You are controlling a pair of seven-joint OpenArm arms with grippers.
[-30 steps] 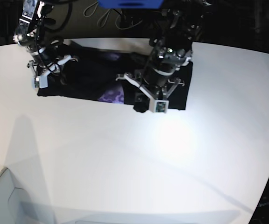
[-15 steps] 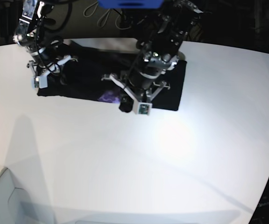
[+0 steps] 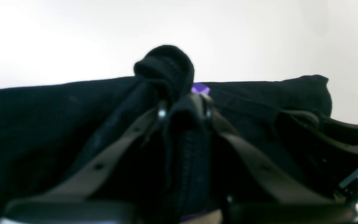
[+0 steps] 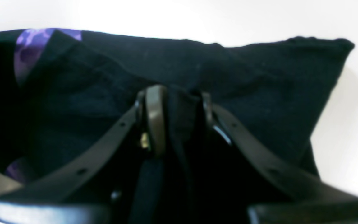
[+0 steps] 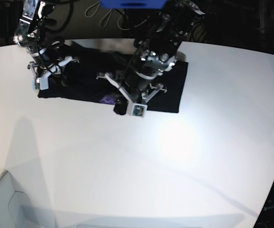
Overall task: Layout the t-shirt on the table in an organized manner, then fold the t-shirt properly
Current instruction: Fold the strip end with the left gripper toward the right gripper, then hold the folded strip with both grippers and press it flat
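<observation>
L fingers (image 3: 183,107) grip t-shirt (image 5: 170,90) fold | R fingers (image 4: 174,102) pinch shirt edge

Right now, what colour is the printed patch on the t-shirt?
Purple with a darker mottled pattern, on the black t-shirt; the patch shows best in the right wrist view.

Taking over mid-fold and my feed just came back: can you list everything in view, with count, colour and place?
t-shirt: one, black with a purple print, lying partly folded at the far side of the table, an edge bunched up in each pincer.
table: one, white, curved edge, fills most of the base view.
cables: several, light-coloured, in the dark background behind the table.
blue object: one, at the top edge of the base view; what it is cannot be told.
left pincer: one, dark, closed on a fold of the t-shirt near its middle.
right pincer: one, dark, closed on t-shirt fabric at the garment's other end.
</observation>
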